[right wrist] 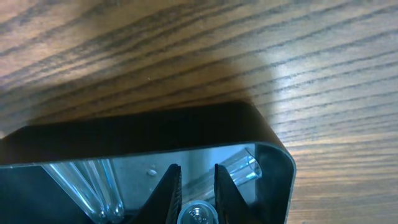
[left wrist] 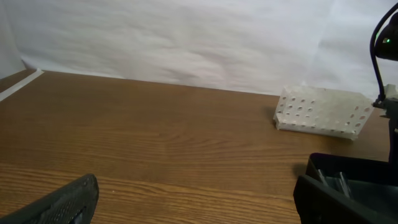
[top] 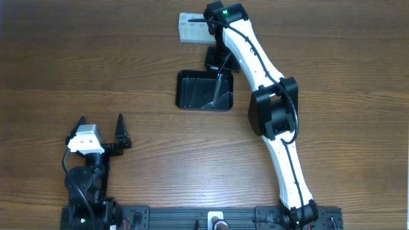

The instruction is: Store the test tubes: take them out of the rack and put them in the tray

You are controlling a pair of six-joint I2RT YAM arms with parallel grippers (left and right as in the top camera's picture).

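Right gripper [right wrist: 196, 180] is closed narrowly on a test tube [right wrist: 198, 215] over the tray [right wrist: 155, 127]. Placement appears in hand. Next: lower, then open.

Bare table [top: 96, 57] lay open from 9 round to 11 o'clock of the tray [top: 181, 89], and again at 6 o'clock, so those rims could be reached without hindrance. The rack [top: 190, 29] stood close at 12 o'clock, with only a narrow strip of wood between. The right arm [top: 268, 108] slanted across from 5 to 1 o'clock and barred that whole side. The right gripper [right wrist: 197, 169], clamped on a test tube [right wrist: 198, 216], hung over the tray's 1 o'clock corner. The left gripper [top: 102, 128], fingers spread, sat well apart at 8 o'clock. Loose tubes [right wrist: 93, 183] took up part of the tray floor.
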